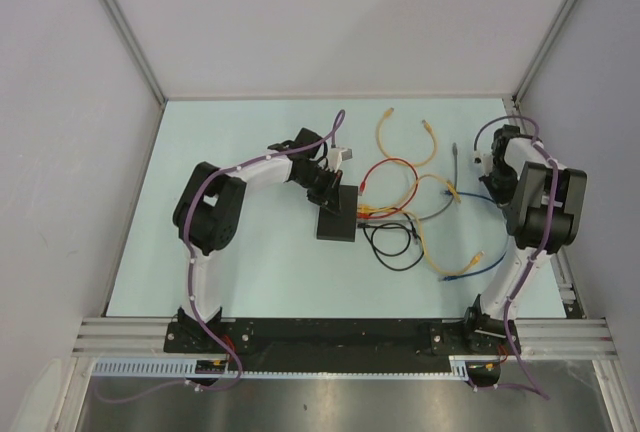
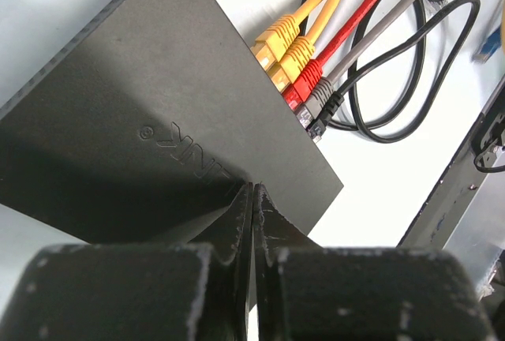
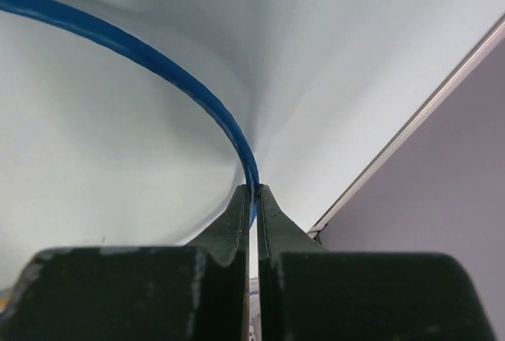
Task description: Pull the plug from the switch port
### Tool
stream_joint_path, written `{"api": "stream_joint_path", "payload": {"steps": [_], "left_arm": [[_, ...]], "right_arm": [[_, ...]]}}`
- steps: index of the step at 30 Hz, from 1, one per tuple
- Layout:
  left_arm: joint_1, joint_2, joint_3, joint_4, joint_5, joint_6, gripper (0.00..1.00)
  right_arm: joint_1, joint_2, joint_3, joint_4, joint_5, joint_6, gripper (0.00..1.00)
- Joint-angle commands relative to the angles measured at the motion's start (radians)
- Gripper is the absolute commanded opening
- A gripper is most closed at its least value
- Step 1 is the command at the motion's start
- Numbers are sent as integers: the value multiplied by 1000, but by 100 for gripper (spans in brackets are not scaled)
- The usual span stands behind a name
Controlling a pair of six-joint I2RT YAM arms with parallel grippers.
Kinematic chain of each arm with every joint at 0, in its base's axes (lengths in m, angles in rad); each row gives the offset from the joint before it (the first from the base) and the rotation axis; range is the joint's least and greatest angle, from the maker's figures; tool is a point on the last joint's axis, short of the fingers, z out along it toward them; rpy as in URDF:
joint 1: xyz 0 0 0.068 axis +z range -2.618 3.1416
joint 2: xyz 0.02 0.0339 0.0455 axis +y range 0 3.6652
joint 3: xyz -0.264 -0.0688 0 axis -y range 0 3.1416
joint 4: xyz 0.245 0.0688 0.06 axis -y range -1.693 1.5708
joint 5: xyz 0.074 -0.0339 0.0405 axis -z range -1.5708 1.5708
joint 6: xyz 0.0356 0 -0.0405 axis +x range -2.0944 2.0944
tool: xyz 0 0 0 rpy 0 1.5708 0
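The switch (image 1: pixel 337 220) is a flat matte-black box in the middle of the table. It fills much of the left wrist view (image 2: pixel 158 96). Two yellow plugs (image 2: pixel 278 39), a red plug (image 2: pixel 309 79), a grey plug (image 2: pixel 319 96) and a black plug sit side by side in its ports. My left gripper (image 1: pixel 328 192) is shut and empty, its tips (image 2: pixel 252 187) at the switch's top near one edge, away from the plugs. My right gripper (image 1: pixel 493 177) is far right by the wall, its tips (image 3: pixel 253 189) shut on a thin blue cable (image 3: pixel 158 65).
Loose patch cables lie right of the switch: orange loops (image 1: pixel 405 137), a red one (image 1: pixel 390 167), a black coil (image 1: pixel 392 244), a beige one (image 1: pixel 435 247) and a blue one (image 1: pixel 470 272). Walls enclose the table; the right wall's rail (image 3: pixel 426 104) is close to my right gripper.
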Motion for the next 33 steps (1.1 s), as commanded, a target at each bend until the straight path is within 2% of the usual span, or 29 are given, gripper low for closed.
{"api": "stream_joint_path", "payload": {"steps": [1, 5, 11, 14, 22, 26, 28, 29, 30, 31, 33], "left_arm": [[-20, 10, -16, -10, -66, 35, 2], [-20, -7, -47, -3, -72, 39, 2], [-22, -30, -59, -9, -85, 41, 2], [-22, -36, -68, -9, -83, 41, 2], [-23, -59, -67, -18, -97, 72, 2], [-23, -72, -87, -12, -105, 79, 2], [-25, -82, -91, -12, -106, 79, 2], [-25, -80, -95, -12, -109, 82, 2], [-25, -85, -98, -12, -109, 82, 2], [-25, -85, -98, -10, -109, 82, 2], [-25, -88, -99, -13, -111, 82, 2]], "right_arm": [[-7, 73, 157, -90, -42, 123, 0], [-21, 73, 171, -122, -69, 128, 0], [5, -11, 212, -140, -72, 131, 0], [7, 17, 335, -156, -83, 133, 0], [8, 252, 819, -206, -17, 153, 0], [7, 352, 986, -212, -17, 169, 0], [14, 377, 1001, -211, -38, 172, 0], [22, 371, 996, -208, -49, 186, 3], [25, 367, 990, -206, -58, 191, 11], [28, 363, 984, -203, -72, 194, 31], [37, 337, 969, -211, -117, 200, 45]]}}
